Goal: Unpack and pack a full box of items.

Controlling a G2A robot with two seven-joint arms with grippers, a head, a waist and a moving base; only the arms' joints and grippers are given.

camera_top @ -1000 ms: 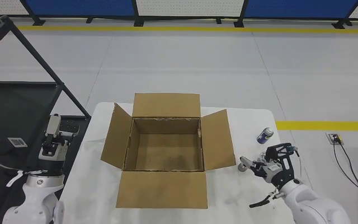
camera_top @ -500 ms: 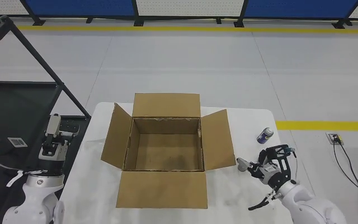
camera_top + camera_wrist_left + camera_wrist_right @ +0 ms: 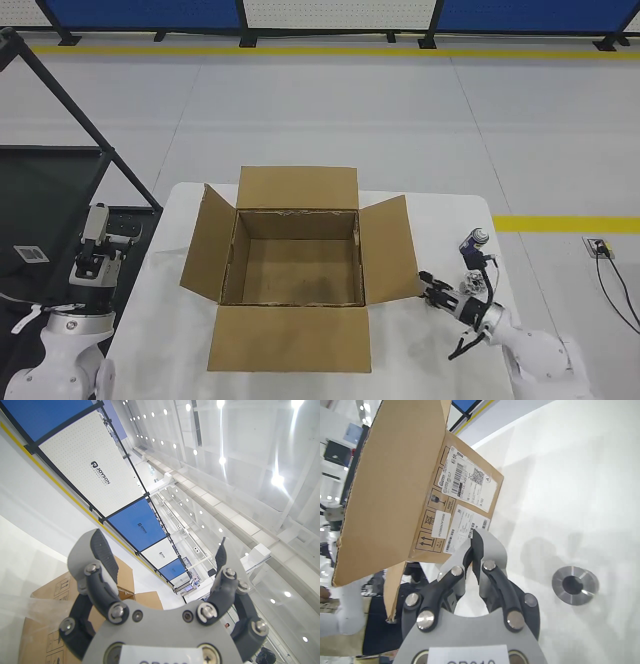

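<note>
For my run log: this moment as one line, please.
cardboard box open, empty | right hand shut, beside box | left hand open | metal ring on table

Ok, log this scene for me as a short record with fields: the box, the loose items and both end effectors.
box: cardboard box, all four flaps open, bare floor showing
surface: white table
loose items: metal ring lying beside the right end effector; small blue container standing right of the box
left end effector: open, pointing upward, holding nothing
right end effector: shut, holding nothing, near the box's right flap
</note>
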